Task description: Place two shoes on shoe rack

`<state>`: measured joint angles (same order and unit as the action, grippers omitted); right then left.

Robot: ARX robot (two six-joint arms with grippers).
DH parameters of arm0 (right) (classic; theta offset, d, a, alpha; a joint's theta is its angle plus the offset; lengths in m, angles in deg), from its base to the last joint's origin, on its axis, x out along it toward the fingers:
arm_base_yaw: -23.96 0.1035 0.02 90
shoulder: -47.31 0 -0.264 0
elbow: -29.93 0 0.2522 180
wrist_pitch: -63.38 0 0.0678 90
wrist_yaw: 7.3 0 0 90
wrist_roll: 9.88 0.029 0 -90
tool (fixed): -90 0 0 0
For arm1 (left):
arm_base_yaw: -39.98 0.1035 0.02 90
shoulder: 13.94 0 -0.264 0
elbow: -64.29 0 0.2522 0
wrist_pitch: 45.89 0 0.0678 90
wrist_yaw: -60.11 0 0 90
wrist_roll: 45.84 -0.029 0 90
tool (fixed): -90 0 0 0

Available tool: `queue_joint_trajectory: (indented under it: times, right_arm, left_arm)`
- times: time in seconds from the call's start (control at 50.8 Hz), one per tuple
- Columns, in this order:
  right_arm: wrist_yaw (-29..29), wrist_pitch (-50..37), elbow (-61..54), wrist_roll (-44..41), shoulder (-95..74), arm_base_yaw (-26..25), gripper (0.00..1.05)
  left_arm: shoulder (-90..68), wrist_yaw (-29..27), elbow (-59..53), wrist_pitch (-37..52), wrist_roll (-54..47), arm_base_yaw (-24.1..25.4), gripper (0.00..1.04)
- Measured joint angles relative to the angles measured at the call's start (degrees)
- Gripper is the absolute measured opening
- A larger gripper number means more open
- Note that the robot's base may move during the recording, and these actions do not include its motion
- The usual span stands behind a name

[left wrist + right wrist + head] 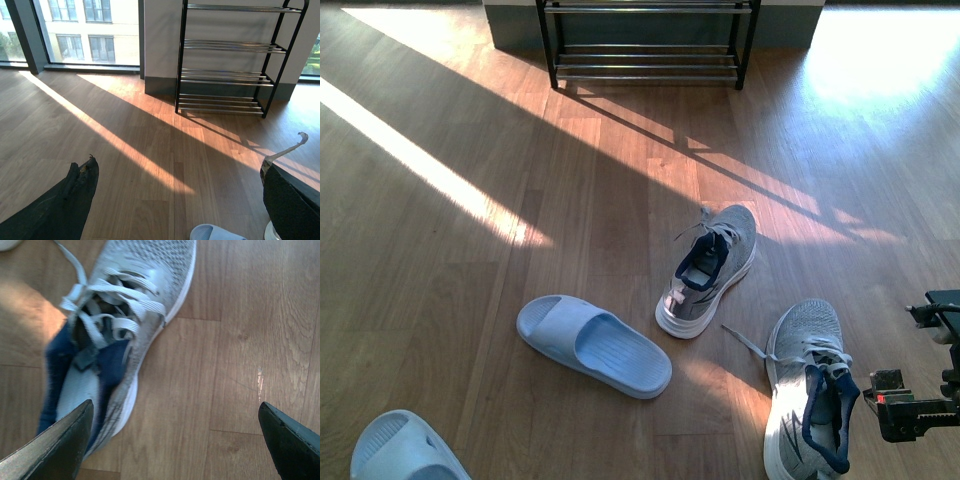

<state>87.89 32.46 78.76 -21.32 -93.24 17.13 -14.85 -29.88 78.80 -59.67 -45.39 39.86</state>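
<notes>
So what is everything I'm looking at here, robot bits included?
Sneakers: two, grey with white soles and navy lining; far sneaker mid-floor, near sneaker close in at the right.
Slide sandals: two, pale blue; far slide left of the far sneaker, near slide at the near left corner, partly cut off.
Shoe rack: one, black frame with chrome rods; far end, against a grey wall, tiers bare.
Floor: one, brown wood, streaked with sunlight.
Windows: several panes, dark frames; left of the rack.
Left gripper: one, black, open, over bare floor.
Right gripper: one, black, open, just right of the near sneaker.
</notes>
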Motion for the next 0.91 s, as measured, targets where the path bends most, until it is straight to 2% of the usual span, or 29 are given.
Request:
queue_joint_trajectory:
  times: [0.611,0.906]
  right_arm:
    - [-0.5,8.3,15.1,4.7,-15.2,-2.9,0.96]
    - [0.4,7.6,10.7,6.1,-9.5,-3.7,0.96]
  left_arm:
    - [0.0,0.0,0.0,0.0,0.0,0.0,0.95]
    - [0.0,0.0,0.0,0.0,0.0,0.0,0.95]
